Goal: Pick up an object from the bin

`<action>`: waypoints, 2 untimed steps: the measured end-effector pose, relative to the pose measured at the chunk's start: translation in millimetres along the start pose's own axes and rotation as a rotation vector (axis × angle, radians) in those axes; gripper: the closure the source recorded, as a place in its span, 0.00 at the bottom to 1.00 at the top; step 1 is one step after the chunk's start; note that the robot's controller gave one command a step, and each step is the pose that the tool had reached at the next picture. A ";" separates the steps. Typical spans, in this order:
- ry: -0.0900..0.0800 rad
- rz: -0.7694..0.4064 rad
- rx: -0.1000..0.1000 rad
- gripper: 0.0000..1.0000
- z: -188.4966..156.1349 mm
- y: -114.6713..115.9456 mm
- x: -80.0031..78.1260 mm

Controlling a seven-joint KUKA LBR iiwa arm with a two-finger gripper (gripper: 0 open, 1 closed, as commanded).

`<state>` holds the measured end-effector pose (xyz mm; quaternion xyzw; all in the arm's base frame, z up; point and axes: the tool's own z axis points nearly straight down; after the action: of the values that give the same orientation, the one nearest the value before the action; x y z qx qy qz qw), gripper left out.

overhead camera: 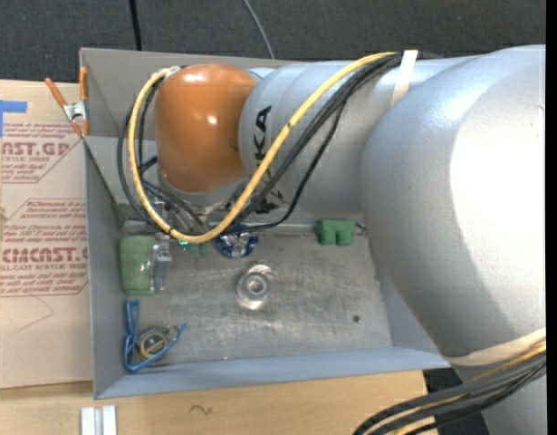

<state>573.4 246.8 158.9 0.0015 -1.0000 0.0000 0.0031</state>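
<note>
Claw (166, 243) down low at the grey bin's (260, 365) left, just beside a pale green block (133, 263); cannot tell whether open or closed, so likely nothing lifted yet. Close by: blue bit (233, 243), clear round cap (254, 286); farther off, small green piece (335, 232) and blue cord with ring (147, 343), none seemingly blocking.

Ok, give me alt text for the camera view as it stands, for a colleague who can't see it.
The robot arm's orange-capped wrist hangs low over the left side of the grey metal bin, near a pale green block. On the bin's floor also lie a clear round plastic piece, a small green plastic part and a blue cord with a metal ring.
</note>
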 end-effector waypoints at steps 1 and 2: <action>-0.021 -0.088 -0.006 0.00 75.3 1.8 73.7; -0.003 -0.091 -0.002 1.00 76.6 2.6 78.8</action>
<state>494.1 249.1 82.7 0.0471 -0.9989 -0.0014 0.0017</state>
